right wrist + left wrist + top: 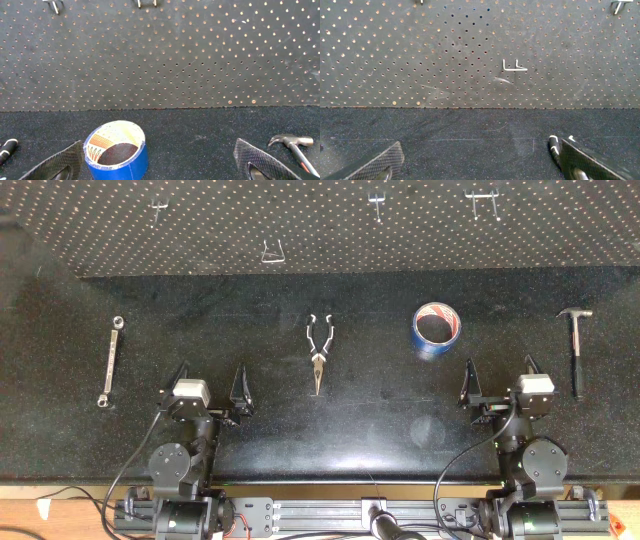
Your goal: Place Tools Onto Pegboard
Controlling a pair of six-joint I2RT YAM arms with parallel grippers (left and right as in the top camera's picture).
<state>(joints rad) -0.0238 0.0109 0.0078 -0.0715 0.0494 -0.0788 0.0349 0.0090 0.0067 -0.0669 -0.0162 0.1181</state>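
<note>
Starting out, seemingly: left end effector [211, 376] and right end effector [498, 372] both gape wide, empty. The tape roll [120, 167] lies just ahead of the right one; grasping it likely comes next, pegboard [160, 55] beyond.

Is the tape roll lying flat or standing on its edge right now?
Lying flat. The tape roll rests on the black mat with its hole facing up, and the mat shows through the middle.
</note>
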